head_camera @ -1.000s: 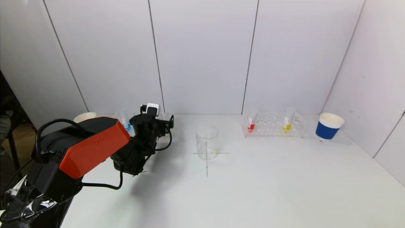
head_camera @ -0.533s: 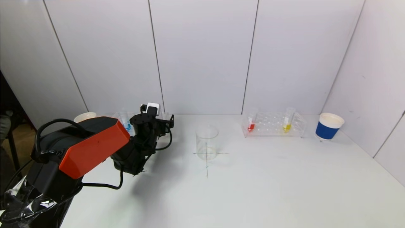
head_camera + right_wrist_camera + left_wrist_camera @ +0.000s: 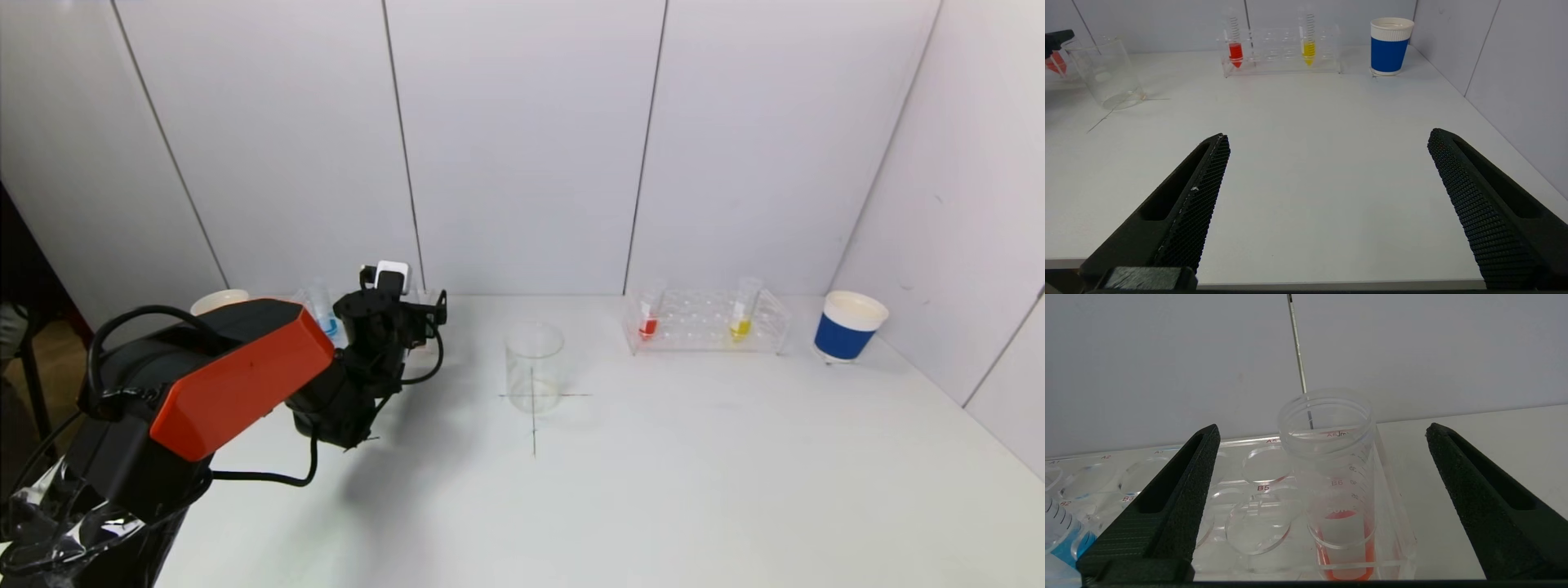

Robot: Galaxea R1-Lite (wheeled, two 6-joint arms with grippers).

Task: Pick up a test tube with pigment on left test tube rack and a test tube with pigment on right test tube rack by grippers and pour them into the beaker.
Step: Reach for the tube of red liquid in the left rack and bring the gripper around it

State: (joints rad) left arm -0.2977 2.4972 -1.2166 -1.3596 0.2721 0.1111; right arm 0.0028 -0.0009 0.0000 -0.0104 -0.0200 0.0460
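My left gripper (image 3: 418, 314) is open at the right end of the clear left rack (image 3: 1167, 473). A test tube with red pigment (image 3: 1341, 522) stands upright in the rack's end hole, between the spread fingers (image 3: 1180, 486) and apart from both. A tube with blue pigment (image 3: 325, 314) stands further left in that rack. The empty glass beaker (image 3: 534, 367) stands mid-table on a pencilled cross. The right rack (image 3: 706, 335) holds a red tube (image 3: 649, 318) and a yellow tube (image 3: 741, 314). My right gripper (image 3: 1327, 134) is open and empty above the table's front edge, out of the head view.
A blue paper cup (image 3: 846, 327) stands right of the right rack by the side wall. A white cup (image 3: 219, 300) stands left of the left rack. White wall panels close the back and the right side.
My left gripper has shifted very slightly up. Nothing else has moved.
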